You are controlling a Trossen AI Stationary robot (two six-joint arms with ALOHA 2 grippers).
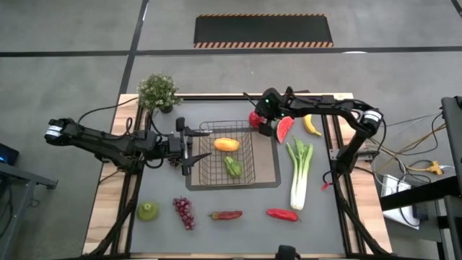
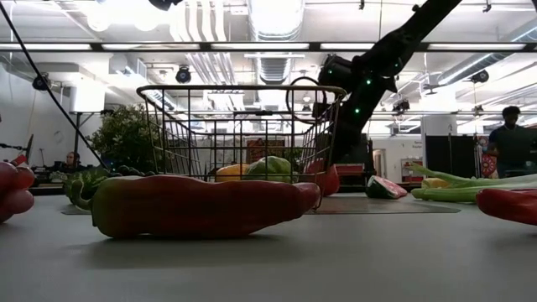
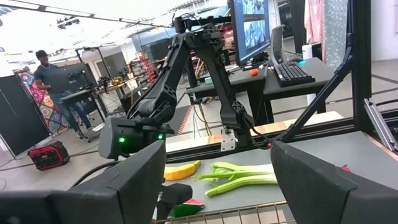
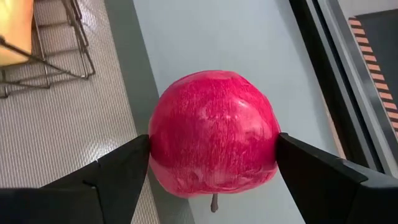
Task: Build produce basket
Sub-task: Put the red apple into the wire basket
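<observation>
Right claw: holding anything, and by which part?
The right claw has the red apple between its fingers, one at each side of its widest part. Left claw holds nothing.

Low view: long red pepper (image 2: 197,206) lies on the surface (image 2: 336,260) right up front, wire basket (image 2: 243,126) upright behind it on the grey mat (image 2: 394,205), holding an orange piece (image 2: 232,173) and a green one (image 2: 270,166). Dark arm (image 2: 382,59) comes down from upper right just behind the basket's right side, something red (image 2: 327,179) at its low end; watermelon slice (image 2: 386,186) and leek (image 2: 470,186) lie to the right, another red pepper (image 2: 508,204) at the right edge, grapes (image 2: 13,189) at the left edge. Potted plant (image 2: 126,138) behind the basket on the left, a person (image 2: 510,138) standing far right in the room.
</observation>
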